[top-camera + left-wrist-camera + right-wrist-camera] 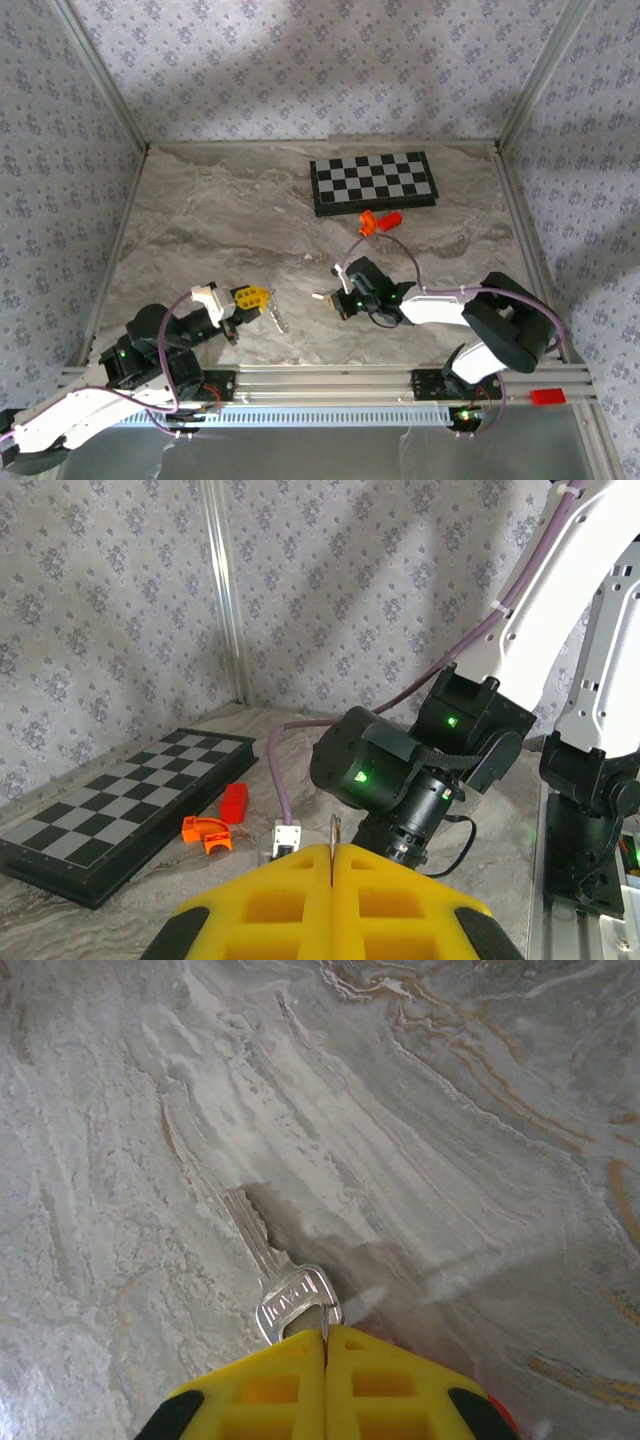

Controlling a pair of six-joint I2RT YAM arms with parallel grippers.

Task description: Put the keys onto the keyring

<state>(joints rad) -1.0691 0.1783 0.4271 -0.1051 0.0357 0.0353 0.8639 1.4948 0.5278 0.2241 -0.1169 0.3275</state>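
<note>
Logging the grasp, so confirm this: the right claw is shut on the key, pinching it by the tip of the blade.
Wrong in one respect. The right claw is shut on the key, but it pinches the head, not the tip of the blade; the blade sticks out ahead of the claw. The right wrist view shows this.

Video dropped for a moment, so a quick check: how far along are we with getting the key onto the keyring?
Done: both parts are picked up. In hand: the right pincer is shut on the silver key by its head, blade free; the left pincer pinches what seems to be the keyring, seen edge-on. Left: bringing them together and threading the key on; the pincers are apart.
</note>
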